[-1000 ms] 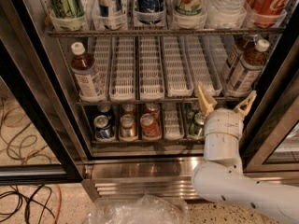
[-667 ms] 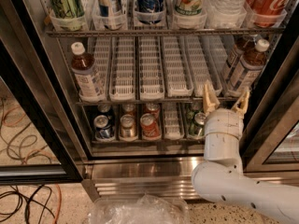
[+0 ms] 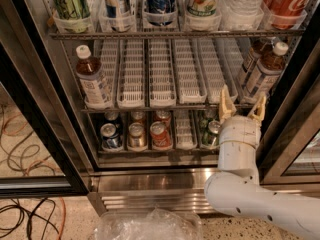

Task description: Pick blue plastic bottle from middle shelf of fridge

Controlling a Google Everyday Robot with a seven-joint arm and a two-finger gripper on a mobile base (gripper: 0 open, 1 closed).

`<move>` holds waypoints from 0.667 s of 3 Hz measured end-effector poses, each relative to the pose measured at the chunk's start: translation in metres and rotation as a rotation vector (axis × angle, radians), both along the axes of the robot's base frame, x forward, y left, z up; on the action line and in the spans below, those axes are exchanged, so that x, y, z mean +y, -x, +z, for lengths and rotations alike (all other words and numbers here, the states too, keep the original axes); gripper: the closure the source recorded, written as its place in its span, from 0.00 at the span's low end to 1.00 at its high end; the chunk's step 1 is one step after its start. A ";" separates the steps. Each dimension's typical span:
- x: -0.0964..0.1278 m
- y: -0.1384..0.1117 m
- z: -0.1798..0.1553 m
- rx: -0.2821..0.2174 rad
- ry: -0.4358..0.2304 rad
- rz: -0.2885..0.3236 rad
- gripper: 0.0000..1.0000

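Observation:
The fridge [image 3: 150, 184] stands open. Its middle shelf [image 3: 162, 74] is a wire rack with white perforated lane trays. A small bottle of brown drink with a white cap and pale label [image 3: 94, 81] stands upright at the shelf's left end. Two similar bottles stand at the right end, one in front [image 3: 262, 74] and one behind it [image 3: 248, 64]. My white gripper [image 3: 242, 106] points up at the shelf's front edge, just below and left of the front right bottle. Its pale fingers [image 3: 225, 103] are apart and hold nothing.
Short cans [image 3: 135, 134] stand in the rack below. Tall bottles and cans [image 3: 160, 4] and a red cola bottle [image 3: 290, 1] stand on the rack above. The black door frame [image 3: 295, 114] is close on my right. A clear plastic bag [image 3: 145, 226] and cables [image 3: 25, 144] lie on the floor.
My gripper has stayed at about the same height by the middle shelf's front edge and its fingers have come a little closer together. The bottles have not moved.

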State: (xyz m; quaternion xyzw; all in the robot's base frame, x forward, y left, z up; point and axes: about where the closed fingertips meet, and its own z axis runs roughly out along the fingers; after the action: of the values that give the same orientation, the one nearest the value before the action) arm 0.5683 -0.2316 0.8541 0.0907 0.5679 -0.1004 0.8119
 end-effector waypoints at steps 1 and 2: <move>-0.006 -0.004 -0.002 -0.006 -0.013 -0.038 0.27; -0.015 -0.008 -0.003 -0.018 -0.036 -0.092 0.25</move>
State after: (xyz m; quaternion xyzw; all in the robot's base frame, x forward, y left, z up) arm 0.5759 -0.2467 0.8513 0.1323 0.5577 -0.1266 0.8096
